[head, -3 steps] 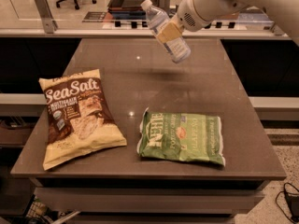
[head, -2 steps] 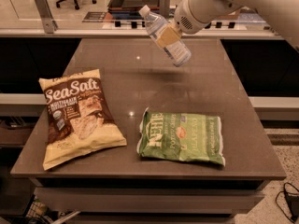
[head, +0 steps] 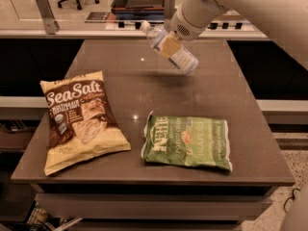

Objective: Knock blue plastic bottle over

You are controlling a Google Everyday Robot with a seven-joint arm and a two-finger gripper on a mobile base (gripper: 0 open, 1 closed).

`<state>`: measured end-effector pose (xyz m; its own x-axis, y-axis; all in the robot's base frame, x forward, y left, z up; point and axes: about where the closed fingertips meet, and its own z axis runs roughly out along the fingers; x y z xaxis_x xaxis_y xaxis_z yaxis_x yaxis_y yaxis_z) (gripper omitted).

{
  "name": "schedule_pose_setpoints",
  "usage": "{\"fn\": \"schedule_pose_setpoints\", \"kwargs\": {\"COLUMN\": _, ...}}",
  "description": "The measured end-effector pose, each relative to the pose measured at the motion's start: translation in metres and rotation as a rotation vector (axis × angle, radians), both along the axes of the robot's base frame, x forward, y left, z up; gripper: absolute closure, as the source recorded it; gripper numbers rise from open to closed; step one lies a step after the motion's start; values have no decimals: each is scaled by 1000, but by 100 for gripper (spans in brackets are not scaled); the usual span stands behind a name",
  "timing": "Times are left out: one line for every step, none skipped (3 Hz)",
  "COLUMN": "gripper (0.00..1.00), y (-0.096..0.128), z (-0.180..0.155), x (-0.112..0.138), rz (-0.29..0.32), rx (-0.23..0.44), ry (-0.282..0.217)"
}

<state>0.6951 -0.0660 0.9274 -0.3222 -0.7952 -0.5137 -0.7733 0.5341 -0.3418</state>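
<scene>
The blue plastic bottle (head: 180,57) is a clear pale-blue bottle with a white cap. It hangs tilted in the air above the far middle of the table, cap up-left and base down-right. Its shadow lies on the tabletop below it. My gripper (head: 168,44) comes in from the upper right on the white arm (head: 231,4) and is shut on the bottle's middle. A tan finger pad (head: 170,47) lies across the label.
A brown and yellow SeaSalt chip bag (head: 79,119) lies flat at the front left of the brown table (head: 226,95). A green chip bag (head: 187,141) lies flat at the front right. Behind the table runs a counter rail with posts.
The gripper and the held bottle have moved a little lower toward the tabletop. The bottle stays tilted. The chip bags have not moved.
</scene>
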Motion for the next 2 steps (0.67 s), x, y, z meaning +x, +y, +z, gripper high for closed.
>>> {"fn": "schedule_pose_setpoints", "kwargs": {"gripper": 100, "y": 2, "z": -16, "x": -2, "rz": -2, "rx": -80, "ry": 38}}
{"fn": "schedule_pose_setpoints", "kwargs": {"gripper": 100, "y": 6, "z": -34, "x": -6, "rz": 8, "rx": -125, "ry": 82}}
